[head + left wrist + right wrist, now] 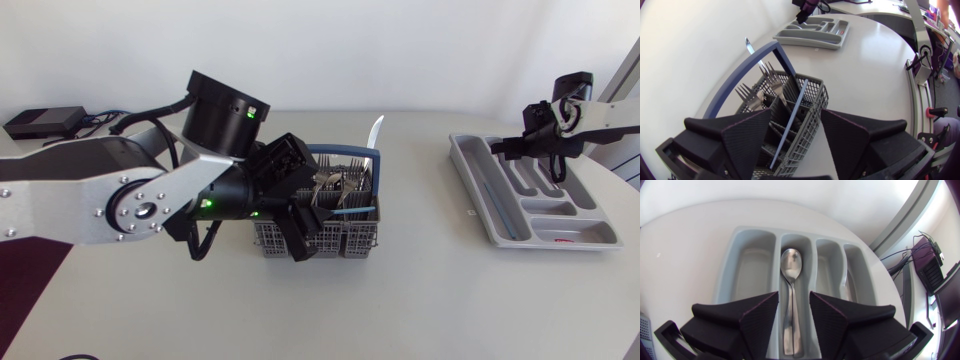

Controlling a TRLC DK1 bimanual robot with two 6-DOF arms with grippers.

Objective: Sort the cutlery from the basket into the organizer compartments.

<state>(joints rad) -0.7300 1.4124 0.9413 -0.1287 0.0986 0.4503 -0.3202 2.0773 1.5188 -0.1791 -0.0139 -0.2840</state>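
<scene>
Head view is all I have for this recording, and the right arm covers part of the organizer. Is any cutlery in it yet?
Observer: Yes. The right wrist view shows two nested spoons lying in a middle long compartment of the organizer, with their bowls pointing away from the pincer.
Reviewer: Is the right pincer gripping them?
Observer: No. The right pincer is open and straddles the spoons' handles, with a gap showing on either side.
Reviewer: And the left pincer, behind all that arm?
Observer: In the left wrist view the left pincer is open too. It straddles a side wall of the basket and grips nothing.
</scene>
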